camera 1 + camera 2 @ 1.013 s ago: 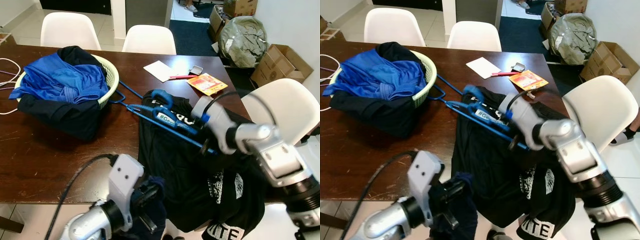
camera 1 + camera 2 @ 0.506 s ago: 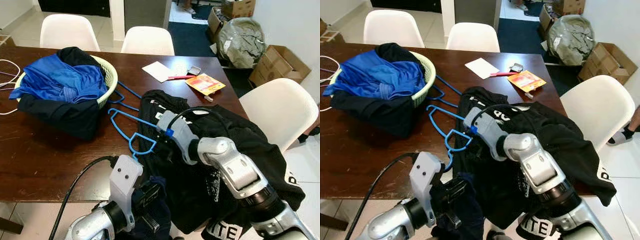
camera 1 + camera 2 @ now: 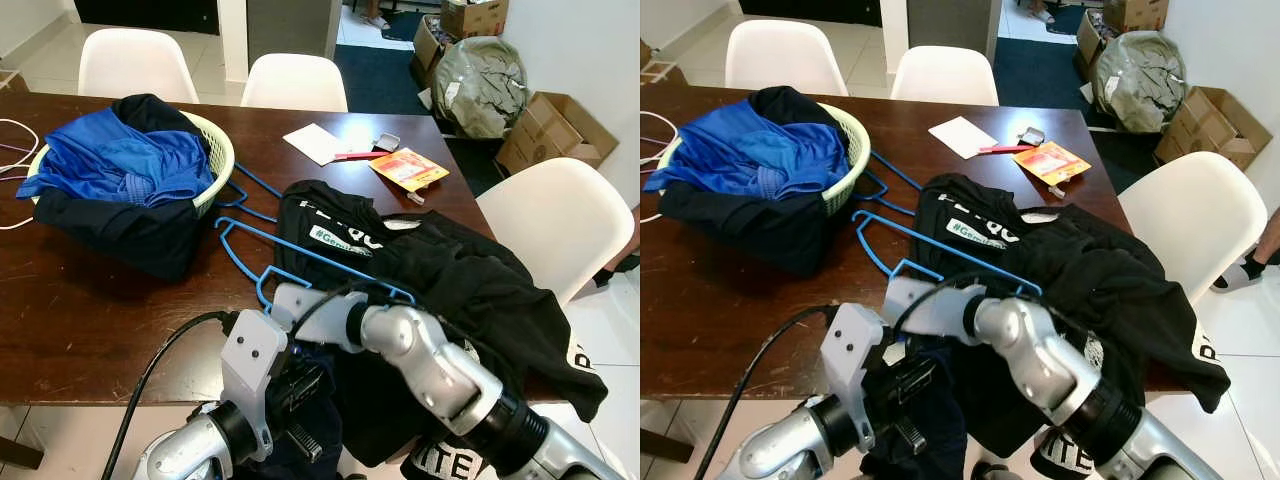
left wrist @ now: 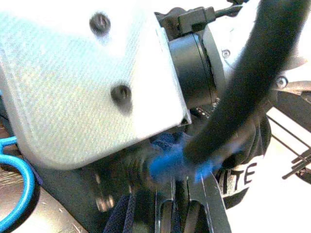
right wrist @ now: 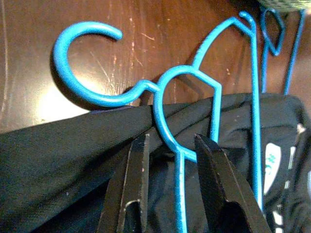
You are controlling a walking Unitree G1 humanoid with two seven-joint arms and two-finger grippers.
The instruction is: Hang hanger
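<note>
None of the hanging is done, by my judgement: on the bench [image 3: 80, 310] the black T-shirt [image 3: 450, 270] lies spread, with the blue hanger [image 3: 300, 255] flat at its 9 o'clock edge, hook [image 5: 87, 65] on bare wood. The right gripper [image 5: 170, 191] stands open astride its neck, nothing clamped; the left gripper [image 4: 187, 206], low at 6 o'clock, I cannot tell.

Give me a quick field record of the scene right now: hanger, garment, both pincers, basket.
hanger: blue hanger flat on the table, partly on top of the black garment
right pincer: right pincer, open, fingers either side of the hanger's neck, not closed
left pincer: left pincer, at the table's near edge by dark cloth; open or shut unclear
basket: green basket full of blue and dark clothes
</note>
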